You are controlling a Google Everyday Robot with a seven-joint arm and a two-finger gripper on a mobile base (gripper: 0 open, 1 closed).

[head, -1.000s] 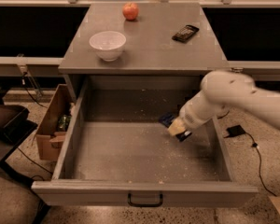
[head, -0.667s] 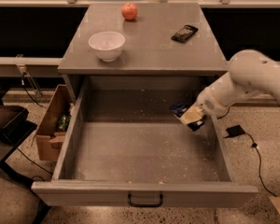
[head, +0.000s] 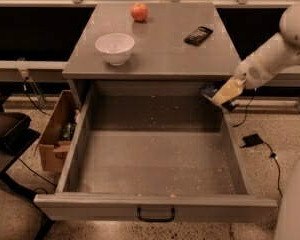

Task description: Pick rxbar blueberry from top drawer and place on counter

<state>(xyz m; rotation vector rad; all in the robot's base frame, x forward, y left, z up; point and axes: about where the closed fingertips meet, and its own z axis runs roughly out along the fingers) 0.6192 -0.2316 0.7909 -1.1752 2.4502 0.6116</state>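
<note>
The top drawer [head: 155,204] stands pulled fully open, its speckled floor bare, with a dark handle on the front panel. My gripper [head: 223,94] hangs above the drawer's back right corner, just below the counter's front edge, shut on the rxbar blueberry [head: 209,89], whose dark blue wrapper sticks out to the left of the pale fingers. The white arm reaches in from the upper right. The counter [head: 160,49] is the grey cabinet top behind the drawer.
On the counter stand a white bowl [head: 115,48], a red apple [head: 139,11] and a black wrapped bar [head: 198,35]. A cardboard box [head: 55,134] sits on the floor left of the drawer. Cables and a black adapter [head: 252,140] lie on the floor at the right.
My gripper has lifted the blue bar up out of the drawer and moved it right and back, from the drawer floor to just under the counter's edge.
</note>
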